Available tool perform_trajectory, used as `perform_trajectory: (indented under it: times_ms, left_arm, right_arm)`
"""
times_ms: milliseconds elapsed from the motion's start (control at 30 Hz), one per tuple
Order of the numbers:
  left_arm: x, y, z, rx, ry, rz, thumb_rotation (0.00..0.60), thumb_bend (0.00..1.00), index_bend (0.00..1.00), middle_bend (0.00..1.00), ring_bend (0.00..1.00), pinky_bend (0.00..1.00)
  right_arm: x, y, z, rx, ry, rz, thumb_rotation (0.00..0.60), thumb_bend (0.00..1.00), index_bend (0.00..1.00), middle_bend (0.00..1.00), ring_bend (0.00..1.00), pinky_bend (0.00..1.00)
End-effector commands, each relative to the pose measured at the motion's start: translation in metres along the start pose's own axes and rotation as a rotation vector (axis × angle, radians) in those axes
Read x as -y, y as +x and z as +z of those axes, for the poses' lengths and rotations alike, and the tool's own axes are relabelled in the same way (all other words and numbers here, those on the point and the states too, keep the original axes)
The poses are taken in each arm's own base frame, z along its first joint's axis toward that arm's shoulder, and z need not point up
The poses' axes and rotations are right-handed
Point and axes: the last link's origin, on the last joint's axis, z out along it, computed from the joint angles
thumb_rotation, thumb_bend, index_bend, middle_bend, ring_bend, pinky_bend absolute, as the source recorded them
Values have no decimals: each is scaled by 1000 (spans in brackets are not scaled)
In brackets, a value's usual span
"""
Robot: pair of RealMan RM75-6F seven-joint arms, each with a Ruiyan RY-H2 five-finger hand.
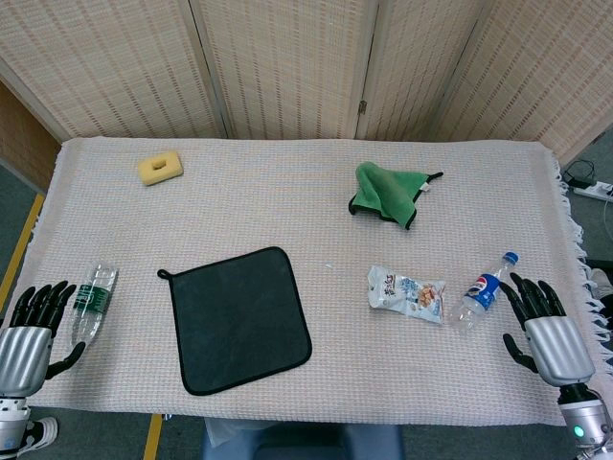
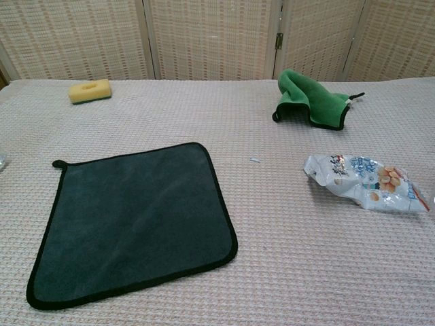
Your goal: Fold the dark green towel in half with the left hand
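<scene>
The dark green towel (image 1: 239, 319) lies spread flat and unfolded on the surface (image 1: 287, 206), in the lower middle of the head view, slightly left of centre. It has a black border and a small loop at its upper left corner. In the chest view the same towel (image 2: 132, 221) fills the lower left of the frame.

The left hand (image 1: 34, 321) sits at the lower left edge of the head view, well apart from the towel, its dark fingers spread wide and holding nothing. Just beside it lies a clear plastic bottle with a green label (image 1: 93, 301), on its side.

The right hand (image 1: 544, 326) is at the lower right edge, fingers likewise apart and empty. Near it lies a small bottle with a blue cap (image 1: 485, 290), and left of that a crumpled snack packet (image 1: 407, 293).

Further up, right of centre, a bright green cloth (image 1: 388, 192) sits bunched in a heap. A yellow sponge (image 1: 160, 168) rests in the upper left. Behind the surface stand woven folding screens (image 1: 287, 57).
</scene>
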Motion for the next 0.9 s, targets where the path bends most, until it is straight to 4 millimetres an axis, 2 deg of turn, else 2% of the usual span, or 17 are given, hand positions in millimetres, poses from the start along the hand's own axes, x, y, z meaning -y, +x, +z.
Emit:
perform_trajectory:
  times_ms: [33,167,233,333,433,500,567,600,667,767,900]
  left_arm:
    - [0,-1,0,8,7,0,600,298,65,113,87,15]
    - [-6,-1,2,12,-20,-19,600,298,70,113,89,43]
    - [-17,2,5,-66,-100,-65,600,299,94,129,105,104]
    - [-28,1,12,-142,-181,-125,600,300,159,218,185,248]
    - [-40,1,26,-138,-226,-185,600,301,213,370,424,486]
    - [-51,3,39,-102,-244,-213,600,303,277,577,694,787]
    - [-63,5,52,-69,-257,-233,600,305,351,810,923,979]
    - [-71,8,62,-74,-262,-233,600,305,391,907,980,1000]
    - [-83,8,77,-91,-258,-241,600,305,451,991,1000,1000]
    - [-100,3,98,-74,-226,-301,600,307,494,1000,1000,1000]
    - [-114,-2,125,-30,-176,-305,600,310,493,1000,1000,1000]
  right_arm:
    - [0,0,0,-2,4,3,600,461,0,0,0,0]
    - [0,1,-3,-7,12,5,600,461,0,0,0,0]
    - [-2,3,-7,-19,9,5,600,462,0,0,0,0]
    - [-2,4,-9,-43,3,5,600,462,0,0,0,0]
    - [1,2,-10,-45,12,-2,600,462,0,0,0,0]
    - [2,2,-11,-39,23,4,600,462,0,0,0,0]
    - [3,1,-10,-43,23,-5,600,461,0,0,0,0]
    - [3,1,-10,-47,20,-13,600,461,0,0,0,0]
    - [3,-1,-8,-45,16,-20,600,462,0,0,0,0]
    - [2,-2,-5,-33,11,-18,600,462,0,0,0,0]
    - [-1,-1,-1,-31,0,-11,600,461,0,0,0,0]
